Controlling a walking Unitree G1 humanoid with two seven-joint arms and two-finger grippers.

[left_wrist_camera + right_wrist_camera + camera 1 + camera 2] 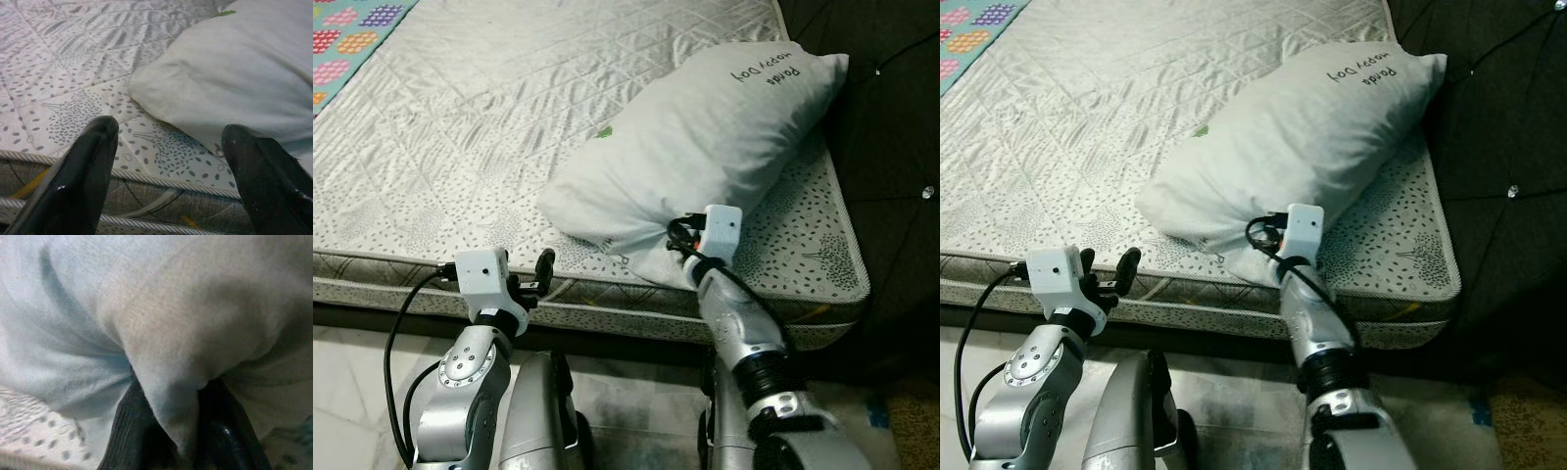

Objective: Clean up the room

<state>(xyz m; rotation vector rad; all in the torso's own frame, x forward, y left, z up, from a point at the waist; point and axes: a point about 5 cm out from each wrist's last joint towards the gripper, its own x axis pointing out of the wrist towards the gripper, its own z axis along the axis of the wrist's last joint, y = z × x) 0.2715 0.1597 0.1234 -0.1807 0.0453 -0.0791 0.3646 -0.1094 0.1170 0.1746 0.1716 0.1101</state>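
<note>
Lying on the bed's [460,147] near right part: a pale pillow [705,137], printed end toward the far right, close to a dark headboard [891,147]. Clenched on a fold at the pillow's near corner: right gripper [188,431], a finger either side of the cloth. Hovering released at the bed's near edge, left of the pillow and apart from it: left gripper [168,161].

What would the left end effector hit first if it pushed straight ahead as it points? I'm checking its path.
Probably the pillow, passing over the mattress edge; the left end effector is open, depth uncertain.
</note>
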